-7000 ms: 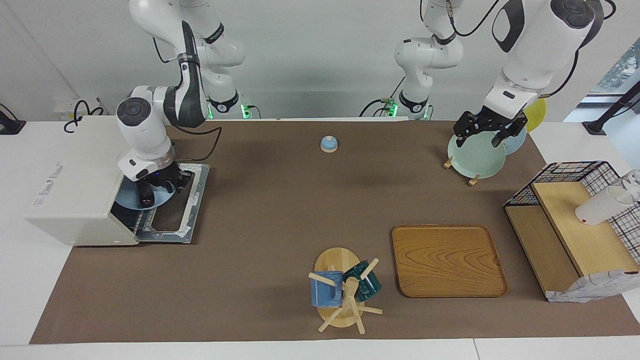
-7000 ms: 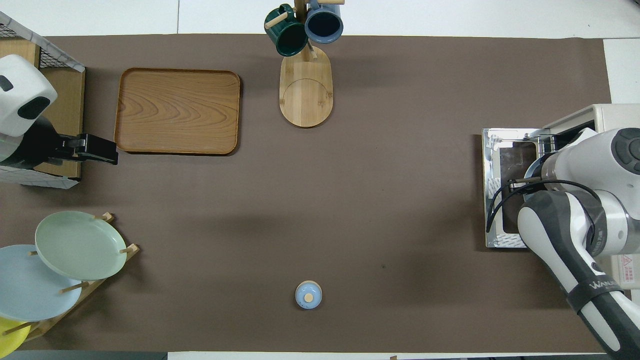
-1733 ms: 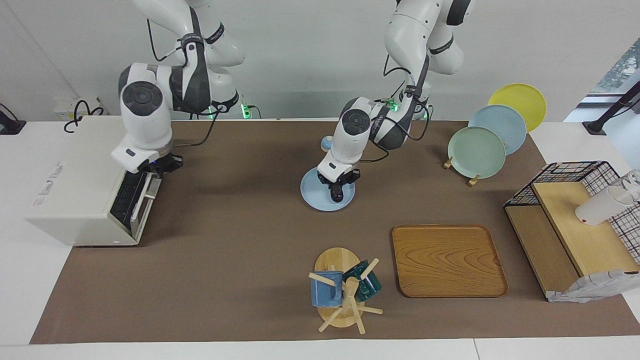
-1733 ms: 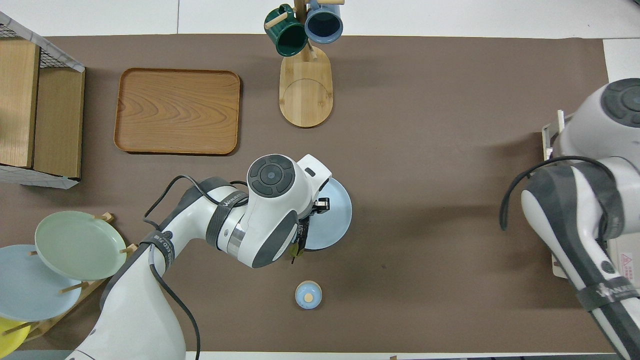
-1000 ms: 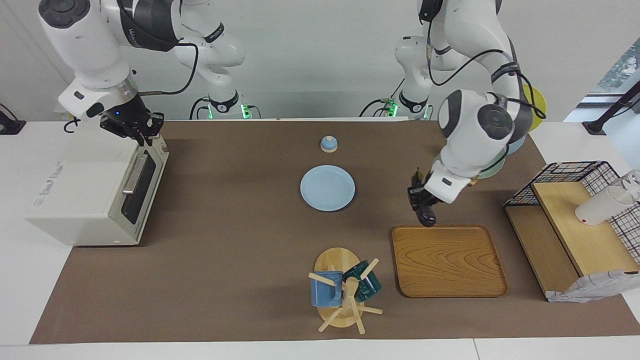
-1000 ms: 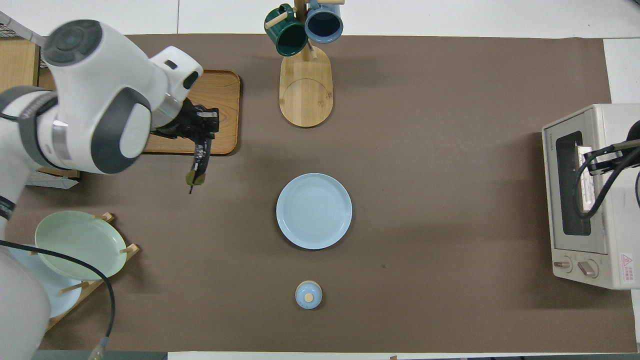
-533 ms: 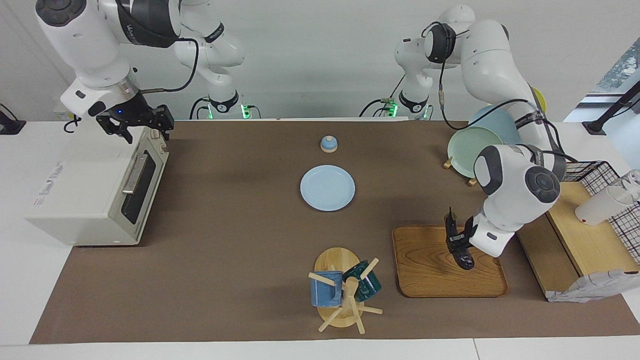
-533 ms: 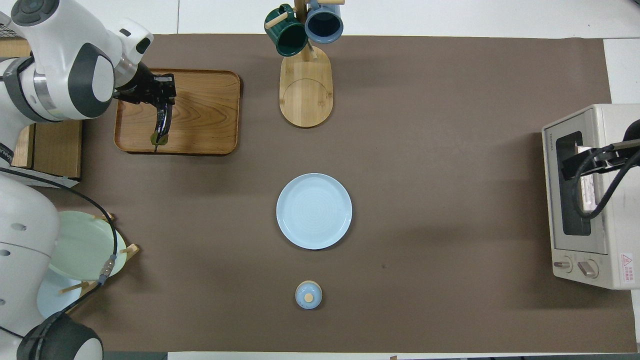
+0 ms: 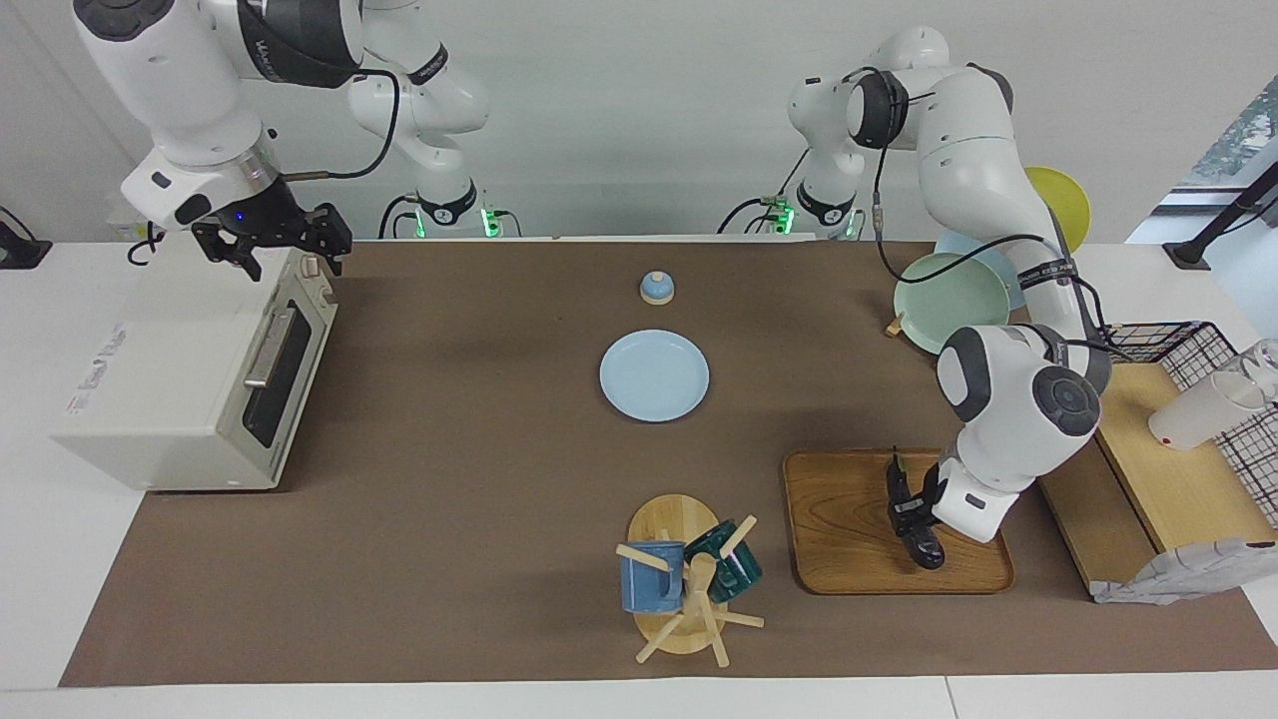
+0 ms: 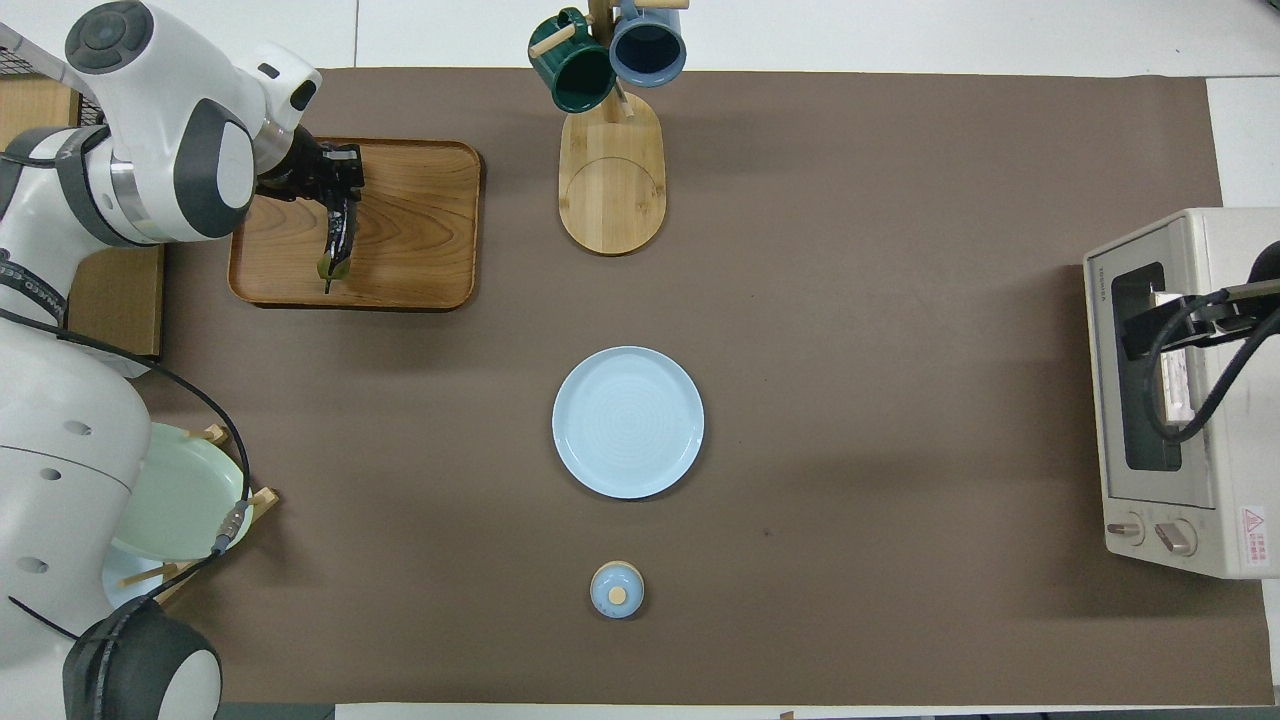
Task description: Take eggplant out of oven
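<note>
The dark eggplant [image 9: 927,547] hangs tilted in my left gripper [image 9: 911,507], which is shut on it over the wooden tray [image 9: 849,559]. Its lower end is at or just above the tray's surface; I cannot tell if it touches. In the overhead view the eggplant [image 10: 338,240] points its stem toward the robots, below the left gripper [image 10: 340,185], over the tray [image 10: 420,240]. The off-white oven [image 9: 160,369] stands at the right arm's end of the table with its door shut. My right gripper [image 9: 270,248] is open and empty above the oven's top front edge.
A light blue plate [image 9: 654,375] lies mid-table, with a small blue lidded pot [image 9: 656,288] nearer the robots. A mug tree [image 9: 689,579] with two mugs stands beside the tray. A plate rack [image 9: 949,300] and a wire shelf [image 9: 1148,439] stand at the left arm's end.
The left gripper carried the eggplant from the blue plate to the tray and has now lowered it there. The right arm shut the oven door and rose above the oven.
</note>
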Controlling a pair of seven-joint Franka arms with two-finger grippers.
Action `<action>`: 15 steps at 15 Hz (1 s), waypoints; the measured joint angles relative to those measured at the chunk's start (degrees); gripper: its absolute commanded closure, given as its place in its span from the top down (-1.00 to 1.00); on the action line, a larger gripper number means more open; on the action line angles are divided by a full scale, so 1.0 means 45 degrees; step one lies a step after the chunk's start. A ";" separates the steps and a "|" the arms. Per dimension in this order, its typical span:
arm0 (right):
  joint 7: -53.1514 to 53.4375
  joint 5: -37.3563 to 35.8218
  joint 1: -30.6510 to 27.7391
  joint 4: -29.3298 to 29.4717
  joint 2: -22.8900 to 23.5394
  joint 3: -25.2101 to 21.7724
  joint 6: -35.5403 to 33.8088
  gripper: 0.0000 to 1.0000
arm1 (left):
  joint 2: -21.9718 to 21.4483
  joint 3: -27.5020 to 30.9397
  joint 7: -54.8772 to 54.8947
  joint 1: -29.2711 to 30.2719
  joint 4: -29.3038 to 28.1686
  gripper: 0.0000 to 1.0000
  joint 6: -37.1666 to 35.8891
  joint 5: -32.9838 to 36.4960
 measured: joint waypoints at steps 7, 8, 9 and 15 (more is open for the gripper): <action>0.0016 0.0000 -0.0121 -0.0005 0.0000 -0.0143 0.0000 1.00 | -0.0530 0.0054 0.0014 0.0031 0.0206 1.00 -0.0829 0.0009; 0.0017 0.0000 -0.0121 -0.0005 0.0000 -0.0143 0.0000 1.00 | -0.0888 0.0079 0.0012 0.0046 0.0259 1.00 -0.0986 0.0009; 0.0017 0.0004 -0.0115 -0.0005 0.0000 -0.0137 0.0000 1.00 | -0.1343 0.0117 0.0011 0.0078 0.0284 1.00 -0.1286 0.0009; 0.0017 0.0013 -0.0086 -0.0024 0.0000 -0.0074 0.0000 1.00 | -0.4365 0.0168 0.0011 0.0493 0.0275 1.00 -0.4750 0.0025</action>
